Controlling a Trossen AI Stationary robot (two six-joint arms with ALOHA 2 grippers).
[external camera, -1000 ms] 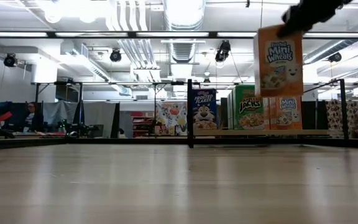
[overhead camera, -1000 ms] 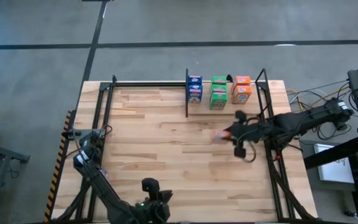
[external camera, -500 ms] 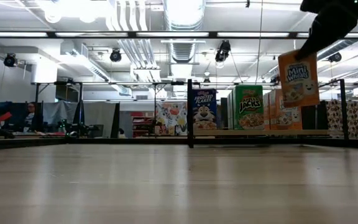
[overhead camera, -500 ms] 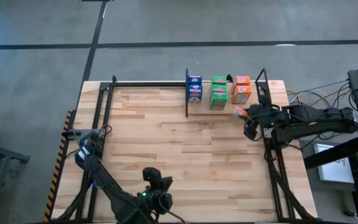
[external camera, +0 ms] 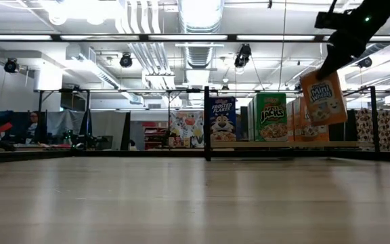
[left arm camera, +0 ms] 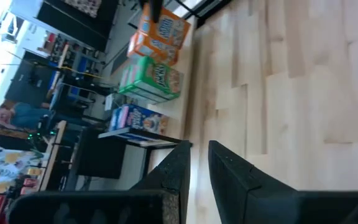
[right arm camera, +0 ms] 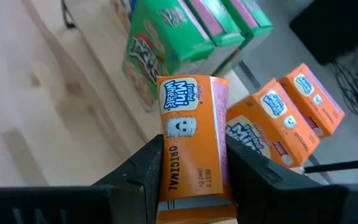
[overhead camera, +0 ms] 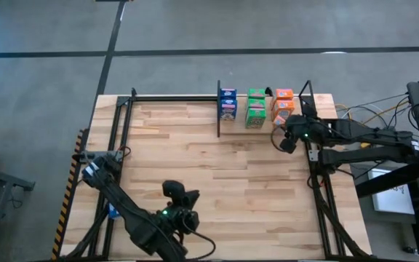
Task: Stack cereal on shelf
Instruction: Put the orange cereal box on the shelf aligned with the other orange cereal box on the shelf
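Nearest to us, at the table's front edge, the left gripper (overhead camera: 172, 191) is rising with its two fingers drawn almost together on nothing. Farther back, the right gripper (overhead camera: 281, 129) is clamped on a tilted orange cereal box (external camera: 323, 97), held in the air just in front of the shelf (external camera: 249, 144). Beyond it we see blue (overhead camera: 228, 105), green (overhead camera: 255, 108) and orange boxes (overhead camera: 284, 98) standing on the shelf board, right of the black divider (external camera: 207, 123).
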